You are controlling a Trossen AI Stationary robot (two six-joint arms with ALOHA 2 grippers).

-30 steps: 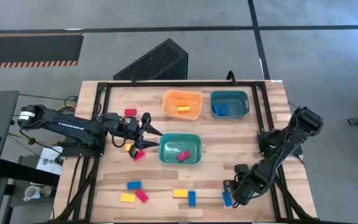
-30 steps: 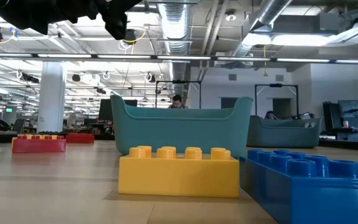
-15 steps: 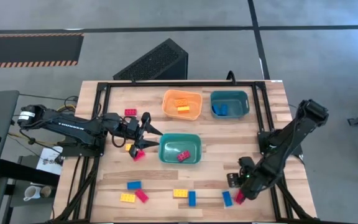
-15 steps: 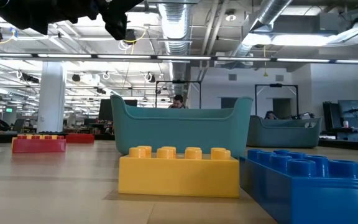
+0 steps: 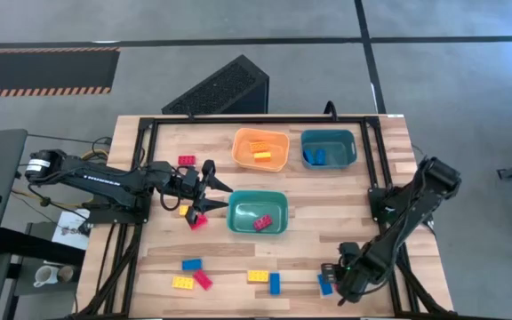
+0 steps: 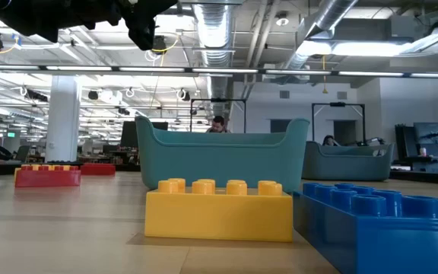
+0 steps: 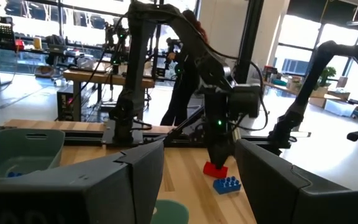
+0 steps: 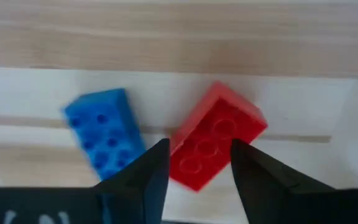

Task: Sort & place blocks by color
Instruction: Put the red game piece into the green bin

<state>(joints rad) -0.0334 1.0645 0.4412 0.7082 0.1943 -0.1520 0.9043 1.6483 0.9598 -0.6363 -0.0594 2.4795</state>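
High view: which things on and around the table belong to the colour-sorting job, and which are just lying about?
Belonging to the job:
- small red, yellow and blue studded plastic blocks, loose on the wooden table
- orange plastic bin
- two teal plastic bins
- right gripper, straddling a red block
- left gripper, beside a teal bin

Lying about:
- black perforated box on the floor
- white mug beside the table

overhead camera looks straight down on the worktop (image 5: 238, 258); a low camera sits level, close behind a yellow block (image 6: 219, 211).
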